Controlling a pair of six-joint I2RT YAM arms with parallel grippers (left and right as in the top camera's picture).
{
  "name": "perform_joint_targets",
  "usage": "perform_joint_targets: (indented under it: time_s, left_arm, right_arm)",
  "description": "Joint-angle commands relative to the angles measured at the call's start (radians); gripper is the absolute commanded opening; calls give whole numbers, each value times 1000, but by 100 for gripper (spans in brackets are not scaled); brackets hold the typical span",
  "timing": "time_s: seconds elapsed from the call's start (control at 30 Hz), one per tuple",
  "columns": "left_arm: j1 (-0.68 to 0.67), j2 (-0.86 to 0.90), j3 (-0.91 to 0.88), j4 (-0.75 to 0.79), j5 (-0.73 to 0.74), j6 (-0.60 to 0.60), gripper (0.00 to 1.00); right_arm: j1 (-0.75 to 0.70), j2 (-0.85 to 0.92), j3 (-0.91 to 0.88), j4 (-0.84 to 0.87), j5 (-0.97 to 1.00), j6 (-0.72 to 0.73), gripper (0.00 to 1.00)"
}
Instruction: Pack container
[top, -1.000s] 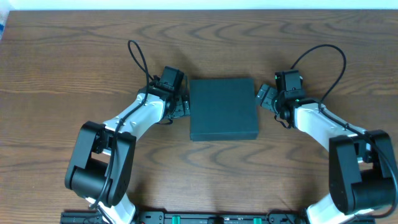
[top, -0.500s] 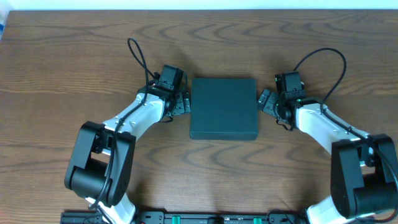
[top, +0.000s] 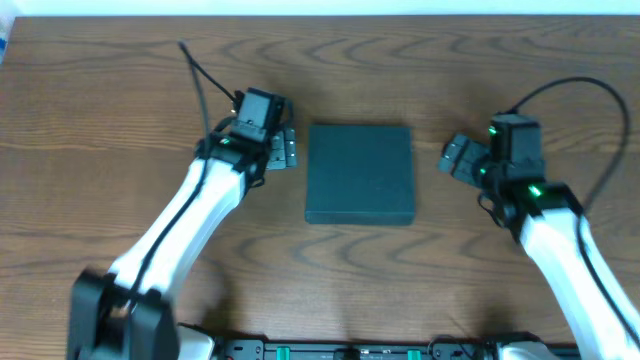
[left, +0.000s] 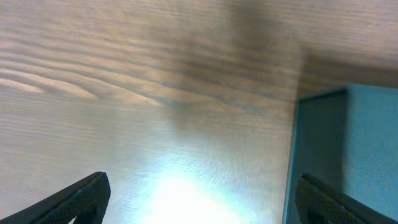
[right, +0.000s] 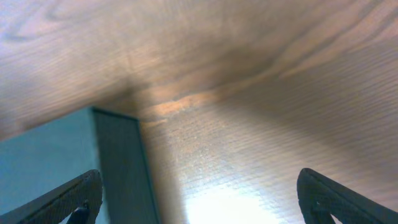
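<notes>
Left arm (top: 190, 215): white and black, reaching in from the near edge on the left.
Right arm (top: 560, 235): same make, reaching in on the right.
Container (top: 360, 174): dark teal box, top closed and flat; lies mid-table between the two grippers.
Right gripper (top: 455, 158): near the container's right side, clear gap between; jaws spread wide, nothing held.
Left gripper (top: 285, 150): just beside the container's far left corner, narrow gap showing; jaws spread wide, nothing held.
Table (top: 100, 110): brown wood grain.
Cables (top: 590, 100): black, one rising behind each wrist.
</notes>
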Motion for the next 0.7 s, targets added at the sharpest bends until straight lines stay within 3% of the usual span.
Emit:
perform_joint_targets:
  time_s: [0.0,0.37,0.67]
  left_arm:
    - [-3,-113,21,-72,-27,100,95]
    - [-14,-504,-11,-337,3,127,96]
    - [-56,-788,-142,-412,9,59,95]
  right_arm:
    - [31,-142,3,-72,91,-104,99]
    - [134,-696,3,-424,158,-105,99]
    - [153,-816,3,-594,50,-102,99]
